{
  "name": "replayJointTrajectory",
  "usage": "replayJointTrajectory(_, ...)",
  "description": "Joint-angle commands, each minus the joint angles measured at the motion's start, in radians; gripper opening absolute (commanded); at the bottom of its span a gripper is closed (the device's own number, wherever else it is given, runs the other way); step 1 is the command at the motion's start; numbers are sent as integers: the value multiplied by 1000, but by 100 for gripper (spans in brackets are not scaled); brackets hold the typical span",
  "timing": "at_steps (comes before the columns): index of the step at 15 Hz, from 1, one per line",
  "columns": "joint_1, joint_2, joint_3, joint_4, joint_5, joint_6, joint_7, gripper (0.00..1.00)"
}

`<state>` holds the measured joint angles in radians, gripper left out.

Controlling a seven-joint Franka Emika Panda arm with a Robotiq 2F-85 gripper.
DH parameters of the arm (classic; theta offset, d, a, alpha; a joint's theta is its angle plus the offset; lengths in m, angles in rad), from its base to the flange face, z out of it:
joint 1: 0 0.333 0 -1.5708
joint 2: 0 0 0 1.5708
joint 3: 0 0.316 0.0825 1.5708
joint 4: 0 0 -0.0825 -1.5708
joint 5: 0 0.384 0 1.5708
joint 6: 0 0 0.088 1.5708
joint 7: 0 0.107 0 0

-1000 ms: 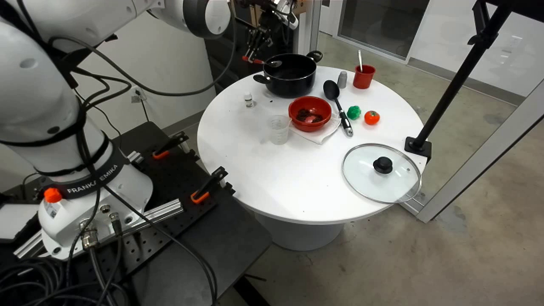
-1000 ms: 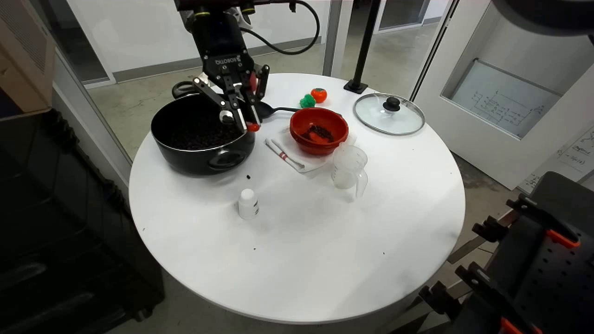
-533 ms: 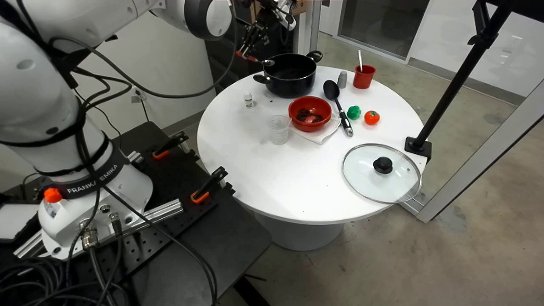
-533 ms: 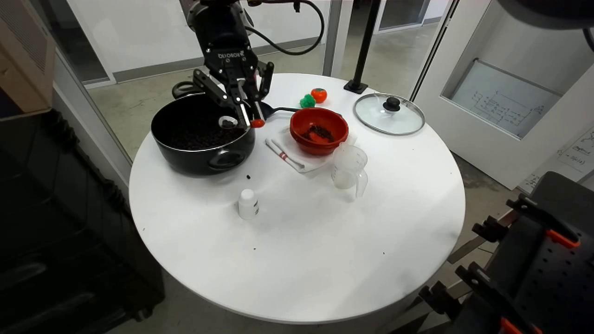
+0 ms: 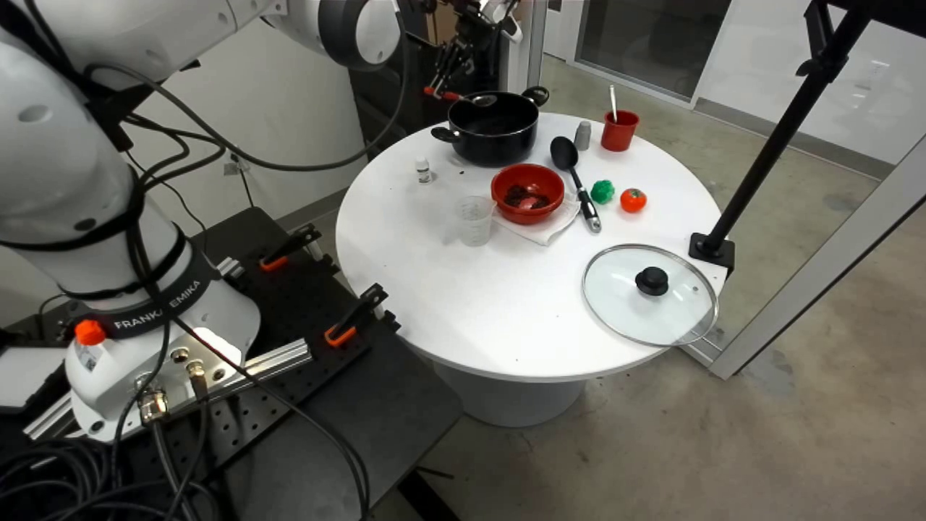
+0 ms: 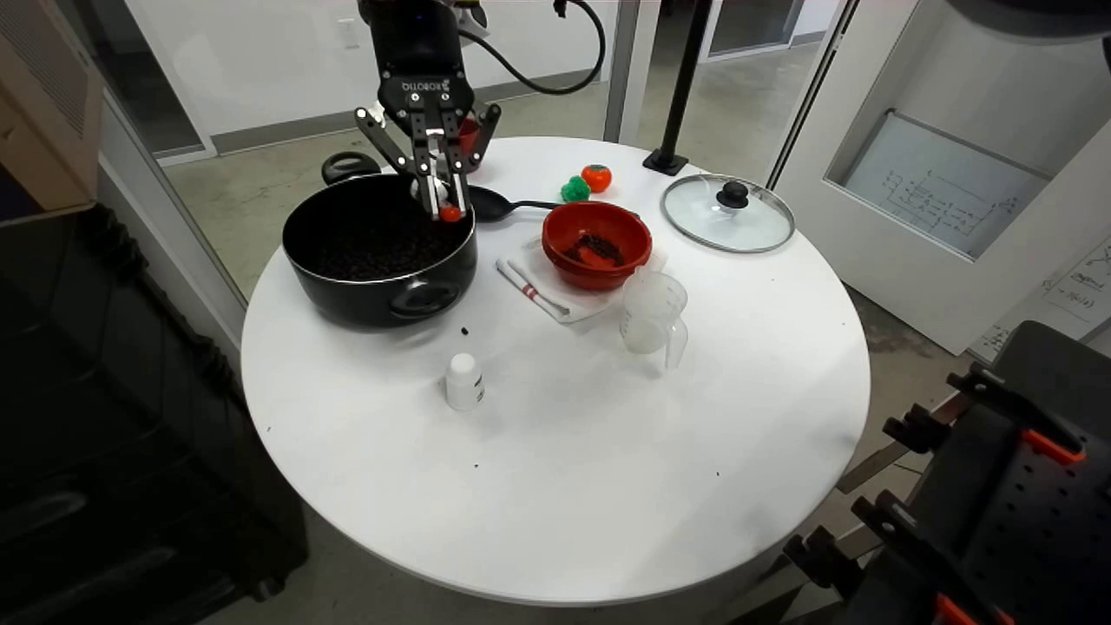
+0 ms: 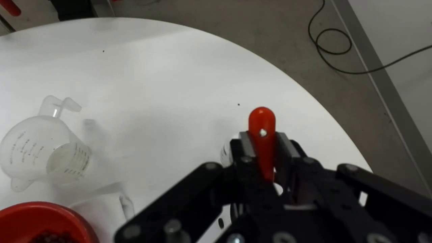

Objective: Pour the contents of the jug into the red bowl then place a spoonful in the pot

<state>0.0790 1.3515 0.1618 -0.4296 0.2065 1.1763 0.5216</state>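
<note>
Translucent plastic meas. jug [image 6: 651, 312], upright, just beside red bowl [image 6: 599, 218] w/ dark bean-like bits [image 6: 599, 247] in bottom. Blk 2-handled pot [image 6: 349, 301], open top, holds dark beans [image 6: 369, 259]; red-hdl metal spoon [image 5: 452, 95] held w/ its scoop end over pot.

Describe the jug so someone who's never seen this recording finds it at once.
On the round white table, look for the red bowl. Close beside it stands the jug, upright, with a handle and printed measuring marks. Unlike the bowl and the white bottle, it is see-through.
</note>
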Motion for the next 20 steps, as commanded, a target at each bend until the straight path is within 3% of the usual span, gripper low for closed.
replayJointTrajectory(1, -21, -16, -7, -5, 8, 54, 83, 5)
replayJointTrajectory(8, -17, -7, -58, -10, -38, 35, 171, 5)
replayJointTrajectory(9, -5, 41, -78, 74, -31, 8, 182, 5)
replayJointTrajectory(10, -6, 6, -75, 3, -45, 42, 181, 5)
replayJointTrajectory(11, 3, 52, -90, 81, -36, 13, 190, 5)
replayJointTrajectory(15, 1, 41, -93, 37, -34, 40, 178, 5)
replayJointTrajectory(16, -1, 74, -94, 95, -29, 16, 182, 5)
replayJointTrajectory(20, -24, 90, -93, 115, -21, 30, 192, 5)
